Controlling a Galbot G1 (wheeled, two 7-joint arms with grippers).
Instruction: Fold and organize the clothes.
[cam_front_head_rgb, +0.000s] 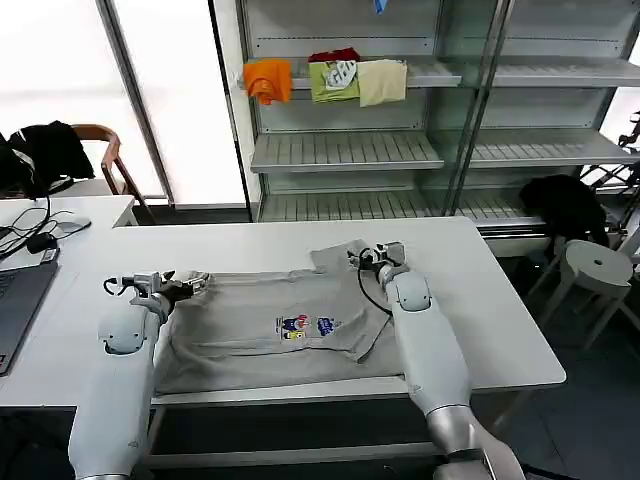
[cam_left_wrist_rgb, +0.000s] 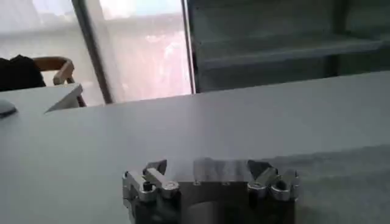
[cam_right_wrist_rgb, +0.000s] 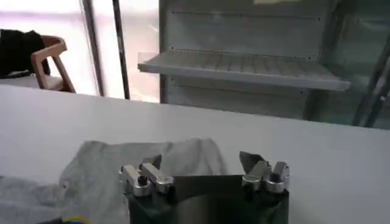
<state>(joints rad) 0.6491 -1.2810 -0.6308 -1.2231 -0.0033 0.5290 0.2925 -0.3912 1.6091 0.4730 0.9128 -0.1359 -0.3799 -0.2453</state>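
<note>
White desk (cam_front_head_rgb: 480, 300) runs across the head view, long edge toward the robot; bare surface to the right of the arms and along the far edge.

Shelving unit (cam_front_head_rgb: 430, 110) stands behind the desk. Its upper shelf carries folded orange (cam_front_head_rgb: 267, 78), green (cam_front_head_rgb: 334, 80) and cream (cam_front_head_rgb: 382, 82) garments side by side. A wooden chair (cam_front_head_rgb: 105, 155) with a black garment (cam_front_head_rgb: 50, 150) draped on it sits far left; a second black garment (cam_front_head_rgb: 565, 205) lies behind a stool at right.

Light grey shirt (cam_front_head_rgb: 270, 330) lies spread flat on the desk near the front edge, between the two arms, small multicoloured print (cam_front_head_rgb: 305, 326) facing up about mid-chest. One sleeve (cam_front_head_rgb: 335, 258) points toward the far side next to the right gripper, and shows in the right wrist view as a rumpled grey flap (cam_right_wrist_rgb: 152, 161) just ahead of the fingers.

Left gripper (cam_front_head_rgb: 190, 284) sits low at the shirt's left far corner, fingers (cam_left_wrist_rgb: 155, 180) spread apart, close above the desk; grey fabric edge (cam_left_wrist_rgb: 341, 182) lies to one side of it, and I cannot tell whether it touches.

Right gripper (cam_front_head_rgb: 372, 254) rests at the shirt's right far corner beside the sleeve, fingers (cam_right_wrist_rgb: 146, 178) spread wide, cloth under and ahead of them, nothing pinched.
</note>
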